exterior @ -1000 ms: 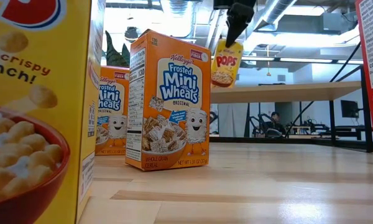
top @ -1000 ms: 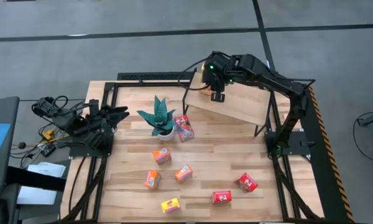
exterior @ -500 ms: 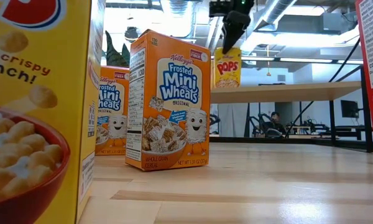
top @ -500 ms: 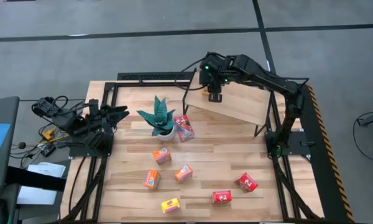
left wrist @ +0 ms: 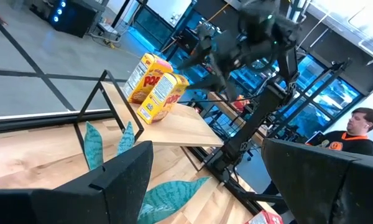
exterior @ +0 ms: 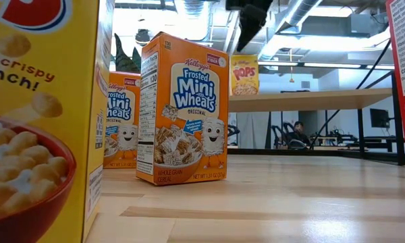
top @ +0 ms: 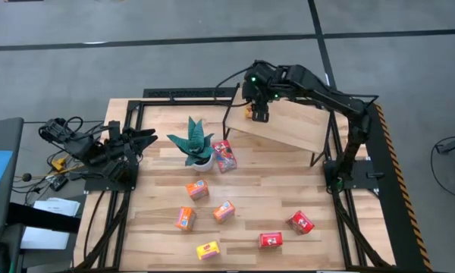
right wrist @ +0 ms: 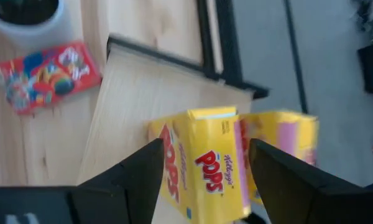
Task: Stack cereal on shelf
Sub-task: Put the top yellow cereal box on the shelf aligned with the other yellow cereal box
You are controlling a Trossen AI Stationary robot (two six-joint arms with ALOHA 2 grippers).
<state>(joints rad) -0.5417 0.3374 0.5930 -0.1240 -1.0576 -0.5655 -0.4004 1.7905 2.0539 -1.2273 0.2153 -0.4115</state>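
Right hand (top: 259, 115), fingers apart, hangs just above yellow cereal box (right wrist: 205, 163) on shelf (top: 296, 125).

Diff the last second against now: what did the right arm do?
The right gripper set the yellow Pops box upright on the shelf beside another yellow box, let go and lifted, jaws open. The left gripper and the table's boxes stayed put.
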